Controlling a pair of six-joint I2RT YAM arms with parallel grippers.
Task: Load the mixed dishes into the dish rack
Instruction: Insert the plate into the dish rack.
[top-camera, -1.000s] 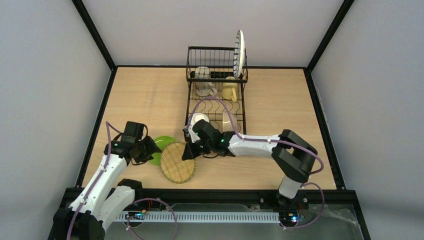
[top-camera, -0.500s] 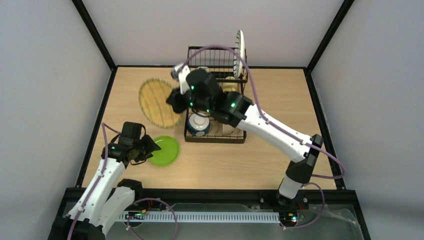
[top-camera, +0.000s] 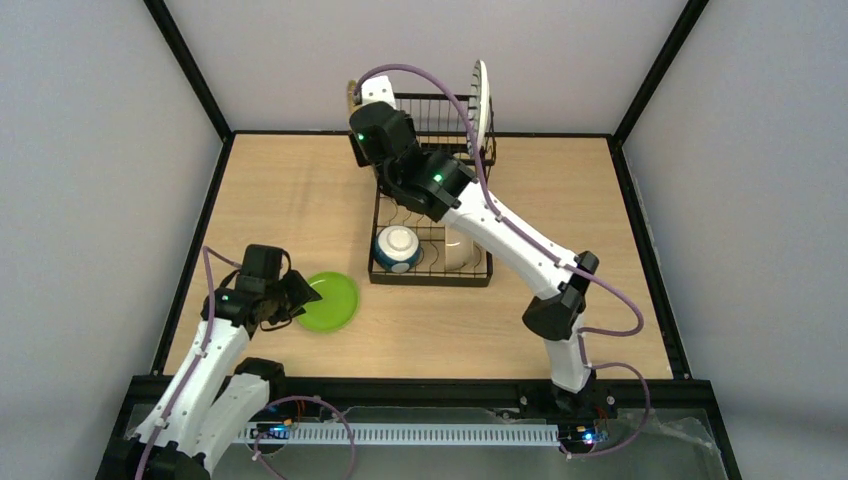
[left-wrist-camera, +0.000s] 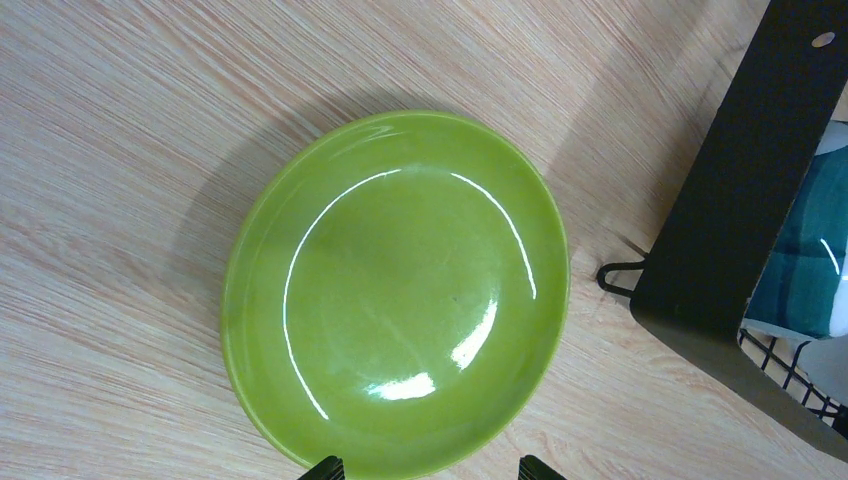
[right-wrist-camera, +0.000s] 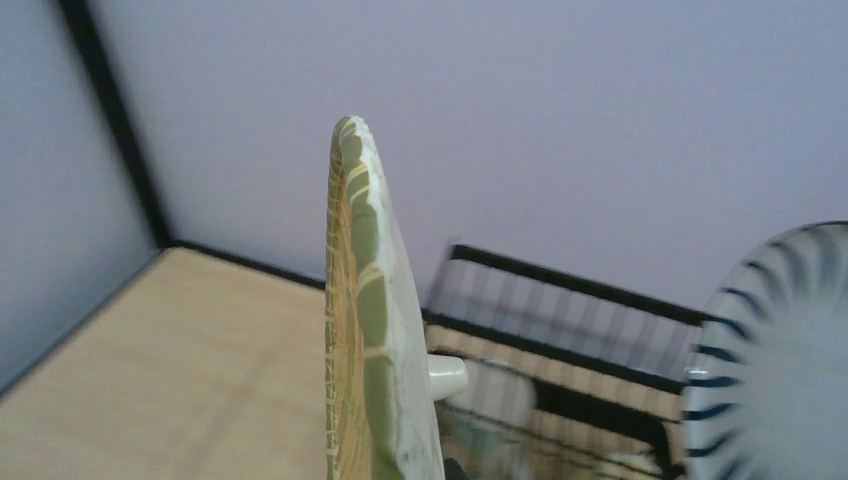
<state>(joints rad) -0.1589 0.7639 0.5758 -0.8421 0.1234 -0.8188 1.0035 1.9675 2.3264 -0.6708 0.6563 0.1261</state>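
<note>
The right gripper (top-camera: 357, 103) is clamped narrowly on a yellow, woven-patterned round plate (right-wrist-camera: 365, 330). It holds the plate upright on edge, rim upward, above the left side of the black wire dish rack (top-camera: 432, 281), where a white plate with dark radial stripes (top-camera: 481, 95) stands upright at the right. The left gripper (left-wrist-camera: 428, 470), jaws wide and empty, hovers over a glossy green round plate (left-wrist-camera: 400, 290) lying flat on the wooden table (top-camera: 290, 190) just beside the rack.

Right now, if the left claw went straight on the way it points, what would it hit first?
The green plate. The open left claw points at its near edge with nothing between; how far is unclear.
</note>
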